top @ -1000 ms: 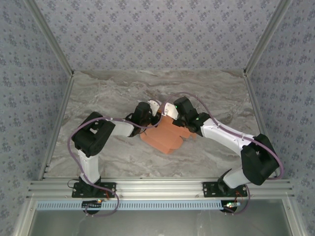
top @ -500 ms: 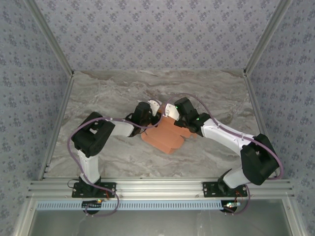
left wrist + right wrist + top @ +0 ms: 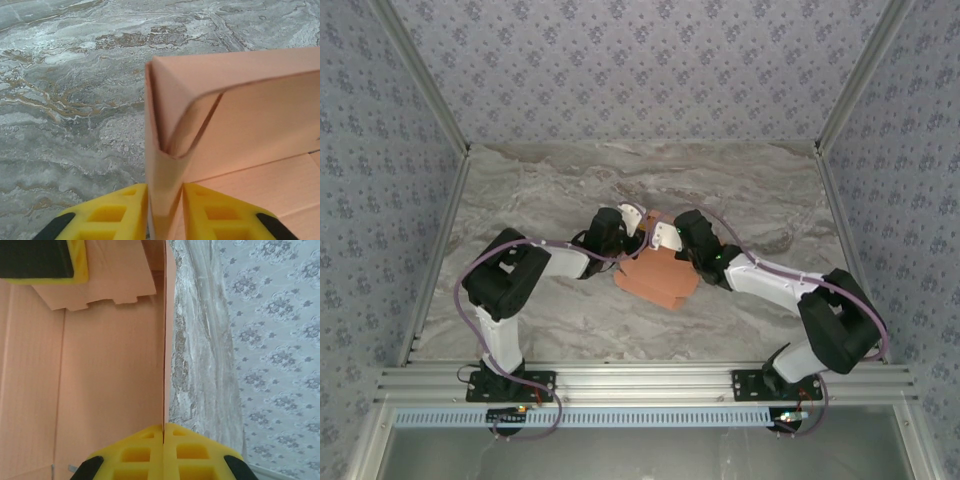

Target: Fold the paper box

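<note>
Two end effectors, one paper box, one worktop. The left end effector (image 3: 165,192) has its two yellow ribbed fingers (image 3: 112,212) on either side of an upright wall of the paper box (image 3: 240,115). The card stands in the gap between them, but it is not clamped on that wall. The right end effector (image 3: 164,429) has its yellow fingers pressed together with only a thin edge of card running into the seam, pinching a single panel.

The box is salmon-orange thin cardboard with a faint ribbed grain, matte and creased along straight fold lines. From the left wrist, the upright wall rises to a corner where a flap curls inward in a soft bend, and a long side panel runs away to the right. From the right wrist, a flat panel carries a tab with a notched, stepped edge near the top.

From above, the box sits partly formed near the middle of the worktop (image 3: 540,190), between the two wrists. The worktop is grey-and-brown veined marble-look, smooth. Two black-and-white arms reach in from an aluminium rail (image 3: 640,382), with purple cables looped along them. Floral-patterned walls (image 3: 640,70) enclose the space.
</note>
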`<act>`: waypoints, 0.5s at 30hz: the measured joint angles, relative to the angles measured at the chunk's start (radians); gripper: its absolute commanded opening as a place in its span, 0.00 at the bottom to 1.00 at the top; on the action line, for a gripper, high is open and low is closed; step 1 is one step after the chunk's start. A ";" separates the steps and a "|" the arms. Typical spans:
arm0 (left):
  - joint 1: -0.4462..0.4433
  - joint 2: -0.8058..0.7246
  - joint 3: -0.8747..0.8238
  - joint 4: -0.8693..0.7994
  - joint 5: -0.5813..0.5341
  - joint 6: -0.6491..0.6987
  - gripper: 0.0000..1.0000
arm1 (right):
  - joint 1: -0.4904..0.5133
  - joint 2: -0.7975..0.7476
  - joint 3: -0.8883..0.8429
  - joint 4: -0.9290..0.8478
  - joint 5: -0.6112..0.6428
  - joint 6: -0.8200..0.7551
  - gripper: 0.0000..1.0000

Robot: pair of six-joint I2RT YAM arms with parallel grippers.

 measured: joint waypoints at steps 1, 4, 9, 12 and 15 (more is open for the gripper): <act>0.001 0.000 -0.005 0.005 0.000 0.003 0.30 | 0.002 0.005 -0.003 0.020 0.003 -0.018 0.00; 0.005 0.000 -0.024 0.022 0.006 0.016 0.32 | 0.009 0.014 -0.020 0.074 0.009 -0.064 0.00; 0.013 0.000 -0.037 0.031 0.012 0.024 0.35 | 0.013 0.019 -0.052 0.128 0.016 -0.114 0.00; 0.021 0.000 -0.042 0.044 0.029 0.031 0.40 | 0.013 0.021 -0.064 0.153 0.017 -0.137 0.00; 0.032 -0.006 -0.048 0.047 0.059 0.040 0.44 | 0.013 0.025 -0.073 0.175 0.023 -0.160 0.00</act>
